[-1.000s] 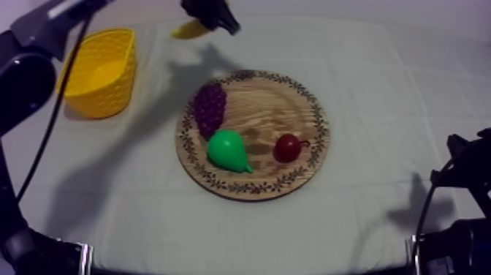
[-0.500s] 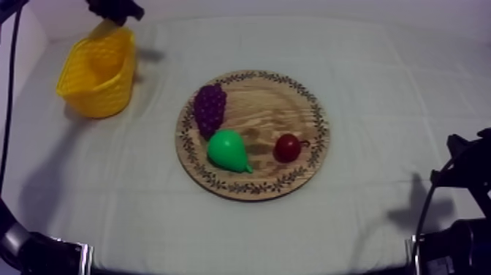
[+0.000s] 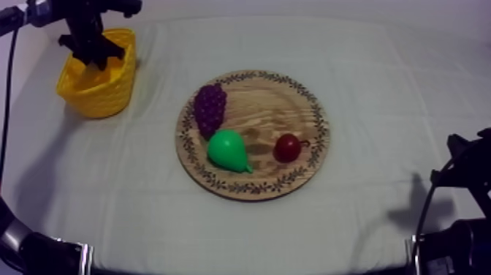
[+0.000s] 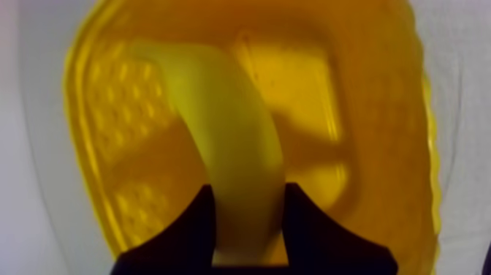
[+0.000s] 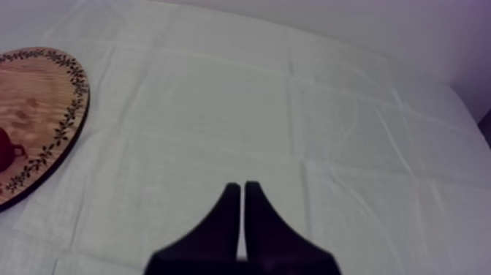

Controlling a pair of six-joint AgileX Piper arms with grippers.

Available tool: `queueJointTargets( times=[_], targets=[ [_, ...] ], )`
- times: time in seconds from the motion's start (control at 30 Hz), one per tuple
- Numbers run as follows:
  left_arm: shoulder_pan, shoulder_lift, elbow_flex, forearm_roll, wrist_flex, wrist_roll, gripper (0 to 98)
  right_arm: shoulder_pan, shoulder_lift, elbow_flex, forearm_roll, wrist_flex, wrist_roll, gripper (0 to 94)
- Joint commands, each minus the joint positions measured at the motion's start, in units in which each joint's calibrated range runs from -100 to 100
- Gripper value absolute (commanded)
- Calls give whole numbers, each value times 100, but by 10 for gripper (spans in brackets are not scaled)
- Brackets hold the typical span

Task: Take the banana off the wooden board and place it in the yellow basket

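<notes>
In the left wrist view my left gripper (image 4: 247, 219) is shut on the yellow banana (image 4: 226, 139), which hangs over the inside of the yellow basket (image 4: 365, 110). From above, the left gripper (image 3: 92, 53) sits over the basket (image 3: 102, 91) at the table's far left. The round wooden board (image 3: 292, 102) lies mid-table. My right gripper (image 5: 242, 212) is shut on nothing, its fingers together as a wedge above bare cloth, near the table's right edge (image 3: 467, 164).
On the board lie a bunch of purple grapes (image 3: 210, 107), a green pear (image 3: 228, 150) and a small red fruit (image 3: 287, 147). The board's rim (image 5: 69, 121) and the small red fruit (image 5: 4, 150) lie well to the left of the right gripper. Open cloth surrounds the board.
My left arm carried the banana from behind the board leftward to the basket and lowered it into the basket's mouth. The right arm has stayed still.
</notes>
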Motion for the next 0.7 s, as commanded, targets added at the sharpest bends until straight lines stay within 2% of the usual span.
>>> queueJointTargets(
  times=[0.0,0.33,0.5,0.67],
  targets=[
    [10,21,103,15,-70,31,293,0,-2,-3,1,7,0,3],
    [-3,159,96,185,-351,161,307,0,-2,-3,1,7,0,3],
    [-66,207,-30,303,-407,115,361,0,-2,-3,1,7,0,3],
    [-105,252,-52,342,-475,53,417,0,-2,-3,1,7,0,3]
  ],
)
